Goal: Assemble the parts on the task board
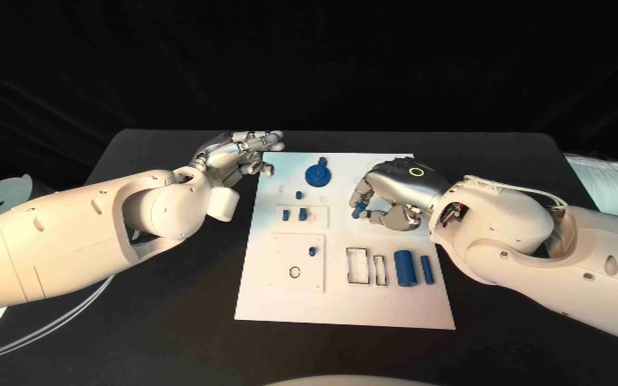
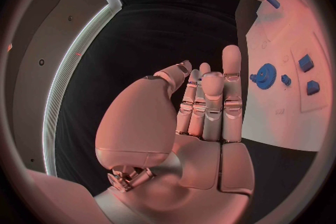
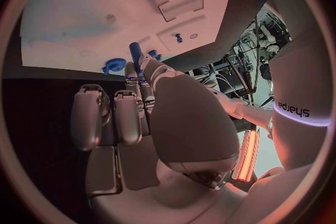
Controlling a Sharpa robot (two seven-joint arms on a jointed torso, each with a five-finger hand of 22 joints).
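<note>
The white task board point(image 1: 277, 297) lies mid-table. My right hand point(image 1: 396, 191) hovers over its upper right part and pinches a short blue peg point(image 1: 359, 212), also the blue peg point(image 3: 134, 51) between its fingertips point(image 3: 130, 74). A blue gear point(image 1: 317, 173) lies at the board's far end, with small blue blocks point(image 1: 295, 214) below it. Two long blue bars point(image 1: 413, 268) lie beside two empty slots point(image 1: 367, 266). A tiny blue pin point(image 1: 313, 251) stands in the square plate. My left hand point(image 1: 242, 155) floats at the board's far left corner, fingers straight, holding nothing; the same left hand point(image 2: 206, 106) faces the gear point(image 2: 265, 74).
A white round object point(image 1: 13, 191) sits at the table's left edge and a pale cable point(image 1: 52, 319) runs along the near left. A whitish thing point(image 1: 595, 176) lies at the right edge. Black table surrounds the board.
</note>
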